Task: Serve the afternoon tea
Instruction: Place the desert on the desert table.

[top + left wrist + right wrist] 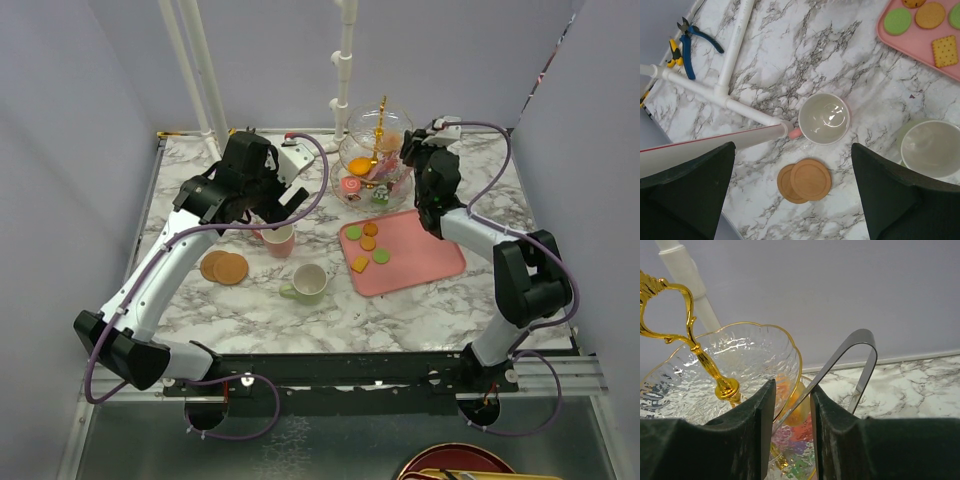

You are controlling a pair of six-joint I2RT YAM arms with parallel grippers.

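Observation:
The clear glass three-tier stand (375, 160) with its gold stem stands at the back, holding several colourful cakes. My right gripper (410, 150) is beside its right rim, part open around metal tongs (860, 337). In the right wrist view an orange macaron (799, 412) shows between my fingertips (792, 390), by the tier's edge. My left gripper (280, 210) is open and empty above the pink mug (277, 240). The left wrist view shows the pink mug (824, 119), two overlapping brown coasters (805, 180) and the pale-green mug (932, 149) between and beyond the open fingers (700, 185).
The flat pink tray (430, 265) lies right of centre with several macarons and biscuits (365, 245) on it. A white pipe frame (730, 65) and blue pliers (690, 37) lie at the back left. The green mug (308, 284) and coasters (224, 267) sit mid-table.

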